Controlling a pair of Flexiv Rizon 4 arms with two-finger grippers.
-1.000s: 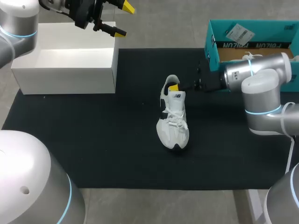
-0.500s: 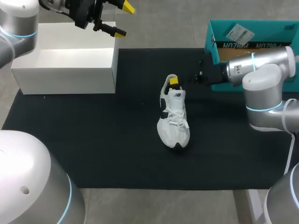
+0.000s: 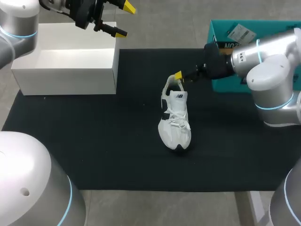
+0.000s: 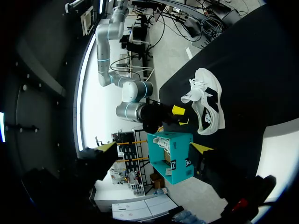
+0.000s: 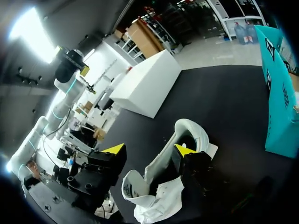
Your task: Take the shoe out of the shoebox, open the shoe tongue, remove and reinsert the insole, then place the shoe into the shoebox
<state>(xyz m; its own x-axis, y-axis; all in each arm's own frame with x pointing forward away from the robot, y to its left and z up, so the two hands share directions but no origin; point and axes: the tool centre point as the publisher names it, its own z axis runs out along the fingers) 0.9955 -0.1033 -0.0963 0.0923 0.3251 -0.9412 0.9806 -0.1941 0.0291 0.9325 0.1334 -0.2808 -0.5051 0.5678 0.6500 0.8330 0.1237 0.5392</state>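
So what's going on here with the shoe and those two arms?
The white shoe sits on the black mat, outside the teal shoebox. The right arm's tool is open at the shoe's heel, with one yellow tip by the collar, not gripping it. The left arm's tool hangs open above the white box, well away from the shoe.

Bare mat (image 3: 94, 141) either side of shoe (image 3: 175, 120), white box (image 3: 70, 61) far left, teal shoebox (image 3: 217, 44) right rear.

White shoe (image 3: 174, 126), black accents; teal shoebox (image 3: 273, 24); black mat (image 3: 94, 141); white box (image 3: 66, 77).
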